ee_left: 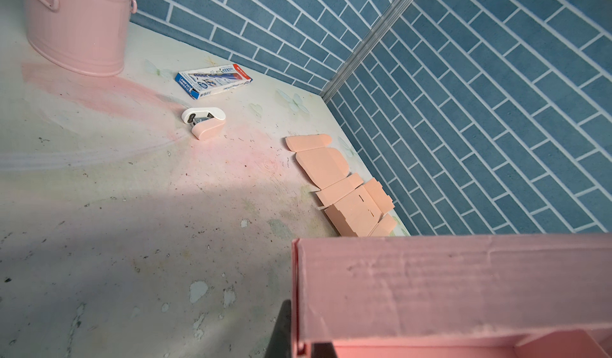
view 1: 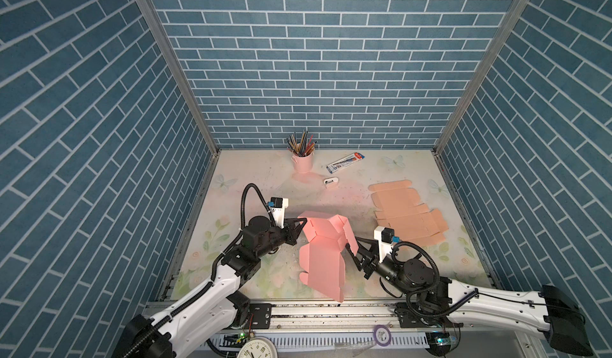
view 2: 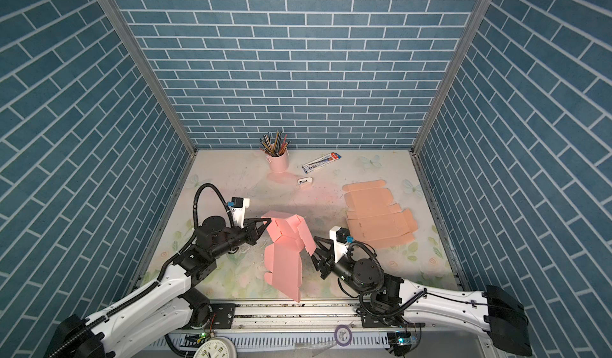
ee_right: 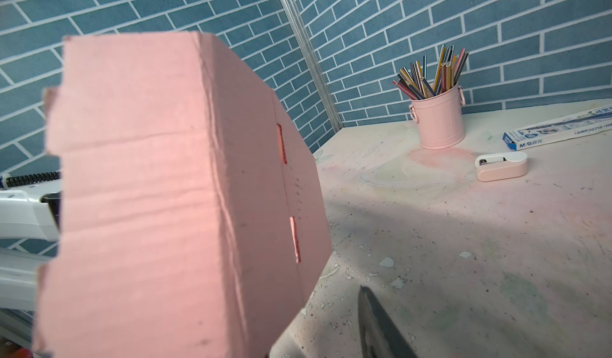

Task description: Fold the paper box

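Since the desk (view 1: 265, 191) lies broad and bare around its near middle, the paper box (view 1: 321, 260) has room there. It is held up off the surface, half formed, with its far end raised into walls and a long unfolded panel hanging down toward the near rail. That panel hangs straight without drooping, so I judge the card light and fairly stiff across each panel, bending only along its scored creases. The faint ribbing in the wrist views suggests thin corrugated board, matte enough not to slip but easy to dent or kink if pinched hard in mid-panel. A flat peach blank (view 1: 404, 214) lies well apart to the right and plays no part. The left tool (view 1: 304, 221) is closed tight on the upper left wall of the box. Its dark finger (ee_left: 281, 326) shows flat against the doubled edge in the left wrist view, and that one pinch seems to carry the whole weight. The right tool (view 1: 350, 242) sits at the loose side flap on the right, its jaws part-way apart and wider than the thin card, so I judge it no grip. Only one finger (ee_right: 381, 326) shows in the right wrist view. A good hold is close to a crease or on a doubled wall, where the board resists. Free flap tips would bend away, and the two small slots (ee_right: 281, 143) should be left uncovered.
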{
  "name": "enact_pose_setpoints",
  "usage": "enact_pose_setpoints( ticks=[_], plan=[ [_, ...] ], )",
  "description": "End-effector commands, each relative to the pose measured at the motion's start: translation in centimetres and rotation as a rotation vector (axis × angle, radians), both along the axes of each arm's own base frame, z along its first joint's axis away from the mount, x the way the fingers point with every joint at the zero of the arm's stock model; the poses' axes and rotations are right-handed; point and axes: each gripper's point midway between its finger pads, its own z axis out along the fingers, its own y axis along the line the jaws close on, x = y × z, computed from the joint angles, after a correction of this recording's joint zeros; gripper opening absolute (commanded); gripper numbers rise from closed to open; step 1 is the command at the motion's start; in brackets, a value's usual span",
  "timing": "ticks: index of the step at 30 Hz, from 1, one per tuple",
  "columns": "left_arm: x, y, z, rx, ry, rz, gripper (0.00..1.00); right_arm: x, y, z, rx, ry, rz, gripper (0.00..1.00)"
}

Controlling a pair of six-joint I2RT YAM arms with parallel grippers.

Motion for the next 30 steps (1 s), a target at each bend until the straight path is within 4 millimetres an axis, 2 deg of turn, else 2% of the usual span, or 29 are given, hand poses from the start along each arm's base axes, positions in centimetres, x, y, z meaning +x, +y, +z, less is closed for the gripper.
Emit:
enact_pose_setpoints(
  ticks=[1, 8, 18, 23, 30],
  plan=[
    [-0.3, -0.2, 0.0, -0.022, -0.013, -0.017, 0.08, 0.2, 0.2, 1.6, 0.033, -0.022, -0.01, 0.44],
    [-0.3, 0.0, -0.7, -0.023, 0.003, -0.004, 0.08, 0.4, -0.1, 0.9, 0.017, -0.003, -0.027, 0.44],
    [0.6, 1.1, -1.9, 0.004, 0.048, 0.078, 0.08, -0.1, -0.9, -2.9, -0.06, 0.049, -0.016, 0.46],
    [0.6, 1.3, -1.7, -0.001, 0.048, 0.086, 0.08, -0.8, -1.2, -4.3, -0.1, 0.07, 0.018, 0.46],
    [0.7, 2.0, -2.0, 0.065, 0.018, 0.091, 0.08, -1.0, -2.9, -5.0, -0.089, 0.1, 0.004, 0.46]
  ],
)
